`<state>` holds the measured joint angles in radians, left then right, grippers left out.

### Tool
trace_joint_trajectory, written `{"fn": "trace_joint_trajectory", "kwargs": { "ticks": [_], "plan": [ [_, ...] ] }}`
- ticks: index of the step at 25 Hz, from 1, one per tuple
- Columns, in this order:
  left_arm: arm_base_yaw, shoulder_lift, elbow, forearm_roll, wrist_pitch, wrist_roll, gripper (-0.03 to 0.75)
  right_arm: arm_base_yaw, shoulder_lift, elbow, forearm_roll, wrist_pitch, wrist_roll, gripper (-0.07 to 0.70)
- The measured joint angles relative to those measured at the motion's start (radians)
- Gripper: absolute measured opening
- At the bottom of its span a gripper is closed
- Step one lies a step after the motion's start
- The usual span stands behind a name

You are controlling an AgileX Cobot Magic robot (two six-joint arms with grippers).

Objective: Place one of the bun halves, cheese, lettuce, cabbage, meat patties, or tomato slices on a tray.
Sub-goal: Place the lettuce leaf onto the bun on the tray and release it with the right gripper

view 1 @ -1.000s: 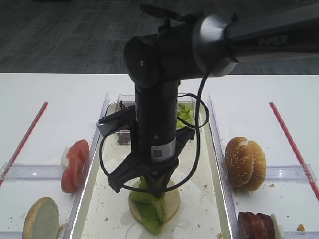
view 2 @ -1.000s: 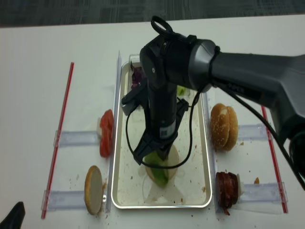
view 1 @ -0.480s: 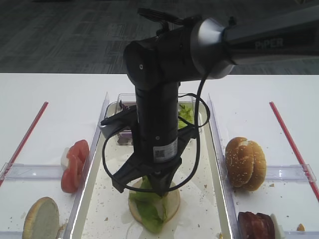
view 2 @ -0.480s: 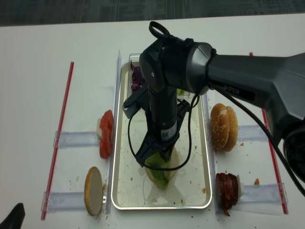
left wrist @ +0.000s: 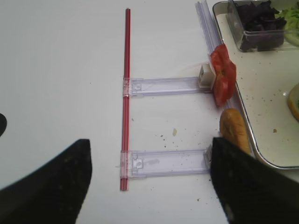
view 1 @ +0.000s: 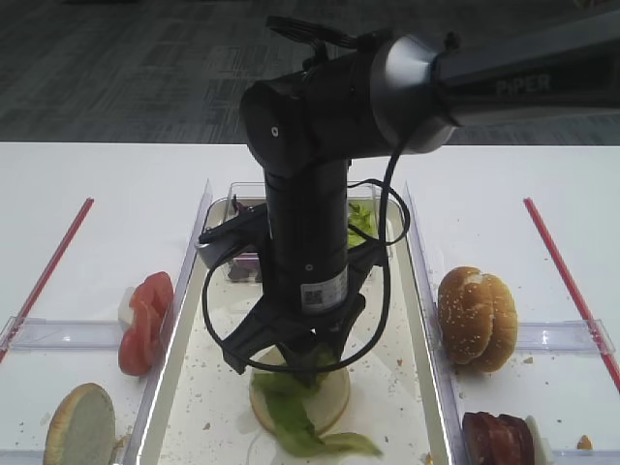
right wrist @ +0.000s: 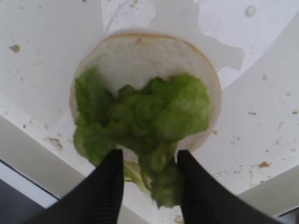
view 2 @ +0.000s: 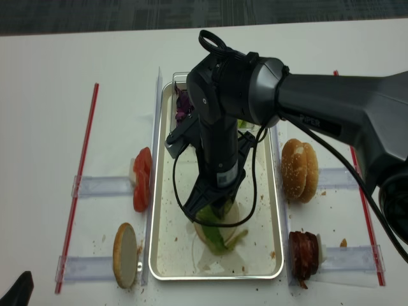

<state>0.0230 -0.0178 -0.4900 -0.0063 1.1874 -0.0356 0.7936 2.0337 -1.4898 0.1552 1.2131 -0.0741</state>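
We are hanging the right gripper (right wrist: 148,186) straight over the lettuce (right wrist: 145,116), jaws parted to a narrow gap either side of the trailing end of the leaf; whether the pads are gripping it we cannot tell. The lettuce is lying on a pale bun half (right wrist: 140,56) inside the tray (view 2: 162,191), directly below us. Its long axis is running from the bun's middle out over the bun's near edge. The right arm is much nearer.

Glossy black arm (view 1: 305,174), looped cable (view 1: 387,281)
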Motion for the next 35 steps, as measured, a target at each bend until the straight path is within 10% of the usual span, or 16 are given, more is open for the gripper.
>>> {"fn": "trace_joint_trajectory", "kwargs": {
  "ticks": [17,35],
  "plan": [
    [0.0,0.0,0.0,0.0,0.0,0.0,0.49,0.0,0.0,0.0,-0.011,0.0,-0.017,0.639],
    [0.0,0.0,0.0,0.0,0.0,0.0,0.49,0.0,0.0,-0.128,-0.02,0.002,-0.019,0.655]
  ]
}}
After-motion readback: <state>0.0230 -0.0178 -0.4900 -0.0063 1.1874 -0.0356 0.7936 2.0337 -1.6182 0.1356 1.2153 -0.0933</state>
